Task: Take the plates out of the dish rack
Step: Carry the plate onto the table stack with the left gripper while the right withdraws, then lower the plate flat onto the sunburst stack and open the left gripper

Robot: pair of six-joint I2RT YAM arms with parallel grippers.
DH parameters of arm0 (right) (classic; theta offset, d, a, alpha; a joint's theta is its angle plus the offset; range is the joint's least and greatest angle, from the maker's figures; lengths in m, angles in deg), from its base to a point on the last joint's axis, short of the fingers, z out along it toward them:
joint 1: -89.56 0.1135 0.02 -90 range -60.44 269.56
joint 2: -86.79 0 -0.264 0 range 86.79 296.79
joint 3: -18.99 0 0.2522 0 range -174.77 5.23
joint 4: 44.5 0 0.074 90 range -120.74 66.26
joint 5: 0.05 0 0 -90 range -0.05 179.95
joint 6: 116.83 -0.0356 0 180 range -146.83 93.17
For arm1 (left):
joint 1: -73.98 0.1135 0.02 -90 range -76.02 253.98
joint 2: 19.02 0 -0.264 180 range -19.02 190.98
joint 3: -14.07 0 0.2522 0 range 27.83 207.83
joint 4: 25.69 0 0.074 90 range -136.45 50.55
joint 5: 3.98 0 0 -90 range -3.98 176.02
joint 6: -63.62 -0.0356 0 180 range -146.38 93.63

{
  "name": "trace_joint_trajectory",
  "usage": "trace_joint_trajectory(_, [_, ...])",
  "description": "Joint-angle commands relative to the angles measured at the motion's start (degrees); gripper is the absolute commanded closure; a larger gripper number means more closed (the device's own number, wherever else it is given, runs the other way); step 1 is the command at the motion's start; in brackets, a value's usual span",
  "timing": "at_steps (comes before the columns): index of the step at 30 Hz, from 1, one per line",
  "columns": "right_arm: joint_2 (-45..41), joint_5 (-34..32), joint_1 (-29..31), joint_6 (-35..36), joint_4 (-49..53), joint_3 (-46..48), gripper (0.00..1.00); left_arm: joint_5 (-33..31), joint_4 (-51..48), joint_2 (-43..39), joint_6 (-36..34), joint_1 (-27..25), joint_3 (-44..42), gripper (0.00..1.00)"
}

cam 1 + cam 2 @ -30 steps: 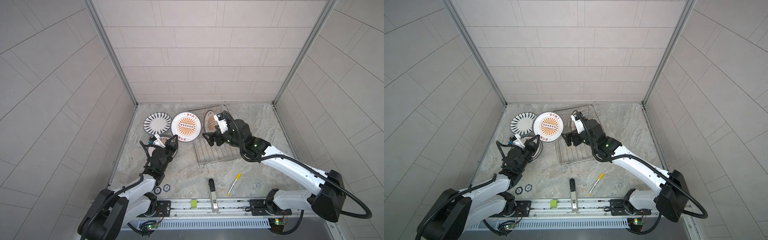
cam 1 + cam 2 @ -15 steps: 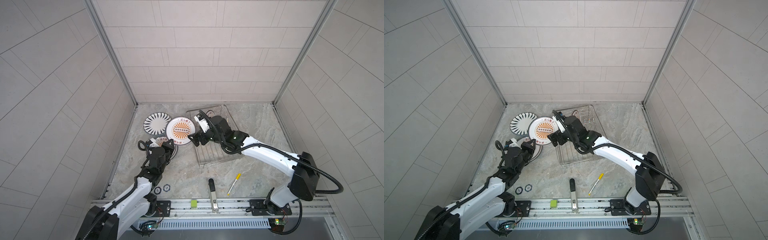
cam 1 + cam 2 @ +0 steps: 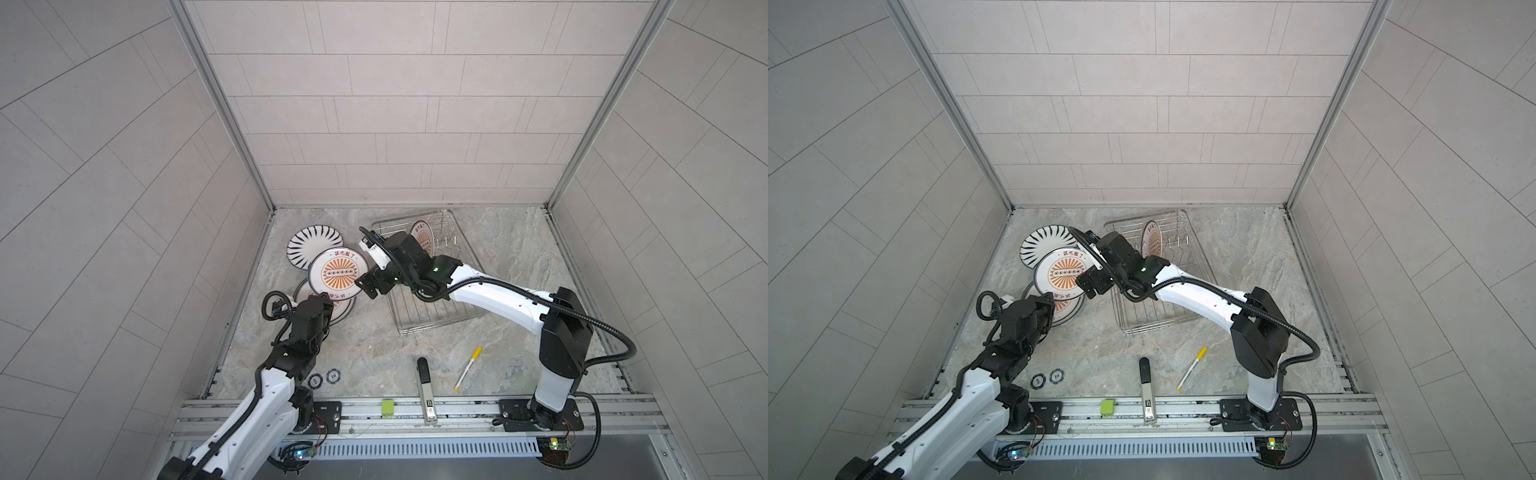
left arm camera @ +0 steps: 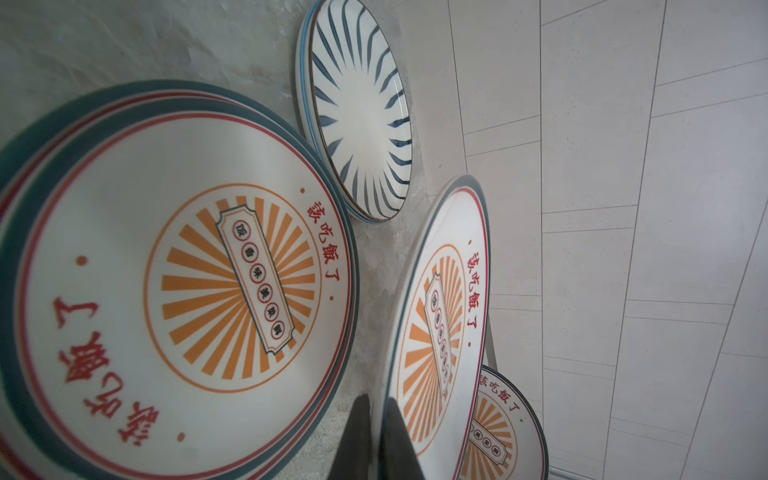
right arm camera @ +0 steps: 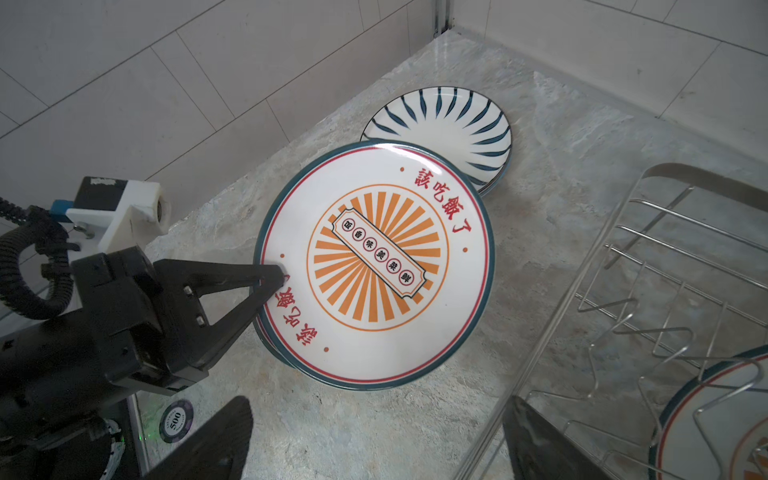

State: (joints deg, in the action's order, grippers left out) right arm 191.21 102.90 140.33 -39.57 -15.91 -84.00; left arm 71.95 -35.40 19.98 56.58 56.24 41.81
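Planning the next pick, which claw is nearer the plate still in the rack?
Right. The right claw hangs open beside the rack; left claw grips a sunburst plate farther off.

In both top views the sunburst plate [image 3: 337,274], rim pinched by the left gripper [image 3: 326,297], sits farther left and lower, now over the stacked plates [image 3: 344,308]. The right gripper [image 3: 366,289] trails it leftward, just left of the dish rack [image 3: 440,316].
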Motion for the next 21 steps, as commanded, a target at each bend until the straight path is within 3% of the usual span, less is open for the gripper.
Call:
trace_joint_trajectory(1, [1.6,0.3,0.8,1.7,2.9,-3.2,0.04,-4.6,-7.7,-1.9,2.0,0.3,2.5,1.0])
trace_joint_trajectory(8, [6.6,0.5,1.0,2.2,5.9,-8.7,0.04,-4.7,-14.6,-1.8,2.3,0.5,5.3,1.0])
trace_joint_trajectory(21, [13.4,1.0,1.8,4.5,10.2,-15.4,0.05,-7.3,-15.7,-0.8,2.7,1.7,4.5,1.0])
